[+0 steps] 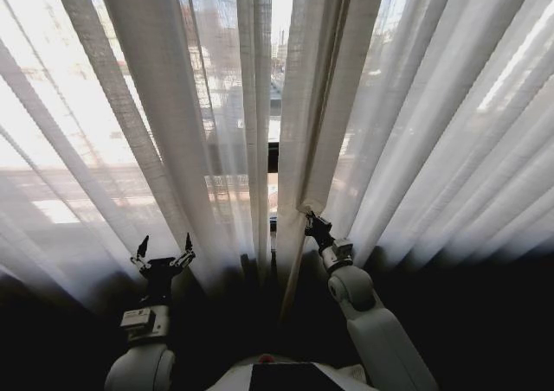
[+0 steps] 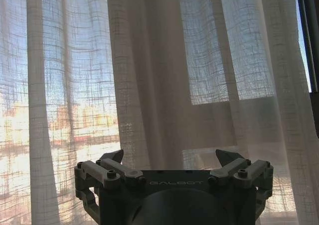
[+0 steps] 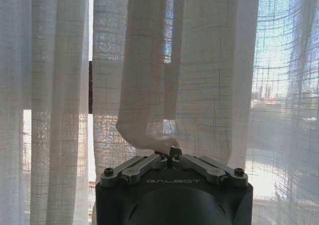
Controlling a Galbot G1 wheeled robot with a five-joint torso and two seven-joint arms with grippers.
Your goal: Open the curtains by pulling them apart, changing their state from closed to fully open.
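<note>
Right gripper (image 1: 309, 219) pinches the inner edge of the tall sheer white pleated curtains (image 1: 415, 105) by the narrow centre gap, left gripper (image 1: 164, 251) spread empty nearby; pull sideways steadily, keeping the fabric clamped.

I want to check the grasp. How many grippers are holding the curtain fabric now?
1. The right gripper, jaws shut, pinches a fold of the right curtain beside the centre gap. The left gripper has open jaws, in front of the left curtain, holding nothing.
</note>
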